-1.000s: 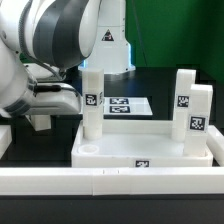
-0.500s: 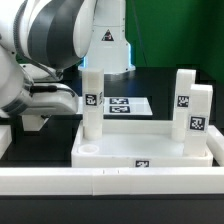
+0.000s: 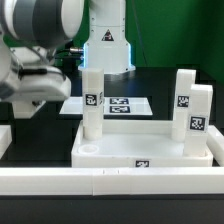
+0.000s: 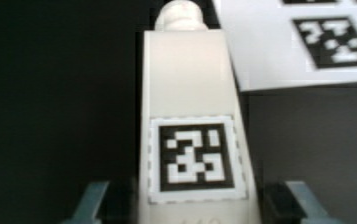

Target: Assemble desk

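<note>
1. The worktop point(image 3: 40, 135) is black, with a green backdrop behind it and the robot's white base at the far edge. A long white border rail point(image 3: 110, 178) runs along the near edge, and the marker board point(image 3: 125, 104) lies flat toward the far side.
2. The desk's tabletop point(image 3: 140, 150) sits upside down just behind the near rail, rim up. Three legs stand on it: one point(image 3: 92, 100) at its corner on the exterior view's left, two point(image 3: 198, 120) close together on the exterior view's right.
3. In the wrist view the hand point(image 4: 196, 200) has a finger point(image 4: 97, 200) on either side of a fourth leg point(image 4: 193, 120), pinching it near its tagged end. In the exterior view the arm hides most of this leg.
4. The leg looks like rigid, light plastic with smooth flat faces. It may slip or twist if gripped off-centre. Squeezing two opposite flat sides, as here, seems the safest hold.
5. The leg's peg end point(image 4: 185, 14) probably needs straight alignment with a tabletop hole.
</note>
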